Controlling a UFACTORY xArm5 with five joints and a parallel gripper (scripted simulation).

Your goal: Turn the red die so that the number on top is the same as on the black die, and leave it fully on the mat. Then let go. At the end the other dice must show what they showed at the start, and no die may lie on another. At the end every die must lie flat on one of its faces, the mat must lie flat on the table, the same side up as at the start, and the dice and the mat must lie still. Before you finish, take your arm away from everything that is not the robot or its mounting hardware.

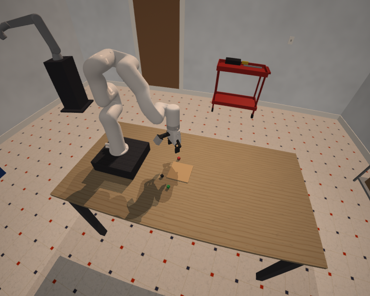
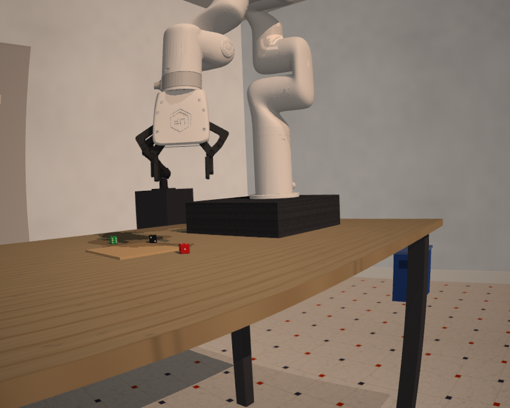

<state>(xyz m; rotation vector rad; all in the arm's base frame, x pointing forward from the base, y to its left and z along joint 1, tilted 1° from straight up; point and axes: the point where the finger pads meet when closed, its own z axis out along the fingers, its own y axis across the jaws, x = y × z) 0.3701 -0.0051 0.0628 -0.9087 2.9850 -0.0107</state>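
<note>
The red die [image 1: 178,158] lies on the bare table just off the far edge of the tan mat [image 1: 179,171]; it also shows in the side view [image 2: 184,248], with one white pip on its near side. The black die [image 1: 162,176] [image 2: 152,238] lies on the table beside the mat's left edge. The green die [image 1: 167,186] [image 2: 113,239] lies on the table off the mat's near left corner. My gripper [image 1: 175,146] [image 2: 184,174] hangs open and empty well above the red die, fingers pointing down. The dice's top numbers are too small to read.
The arm's black base block [image 1: 120,158] stands on the table to the left of the dice. A red cart [image 1: 240,84] and a black pedestal with a grey arm [image 1: 67,83] stand on the floor far from the table.
</note>
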